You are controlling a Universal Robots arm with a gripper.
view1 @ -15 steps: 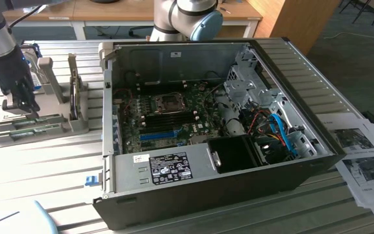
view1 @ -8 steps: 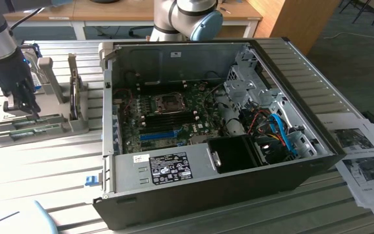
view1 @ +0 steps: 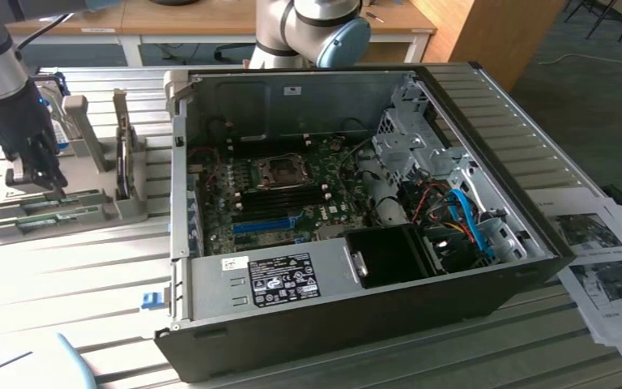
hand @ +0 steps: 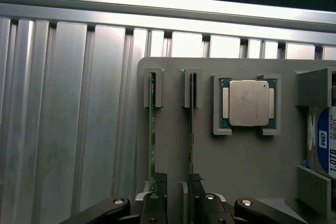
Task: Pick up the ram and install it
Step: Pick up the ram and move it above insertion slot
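Green ram [hand: 152, 129] stands in its grey holder [hand: 247, 161] while our gripper [hand: 177, 182] hovers open over it, grasping nothing; we have neither lifted it nor installed it in the computer case [view1: 343, 324].

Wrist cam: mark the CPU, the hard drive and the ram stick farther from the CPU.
CPU [hand: 249, 103]: wrist view, middle of its metal lid.
hard drive [hand: 321, 135]: wrist view, on its blue label.
ram stick [hand: 152, 140]: wrist view, mid-length of its green edge.
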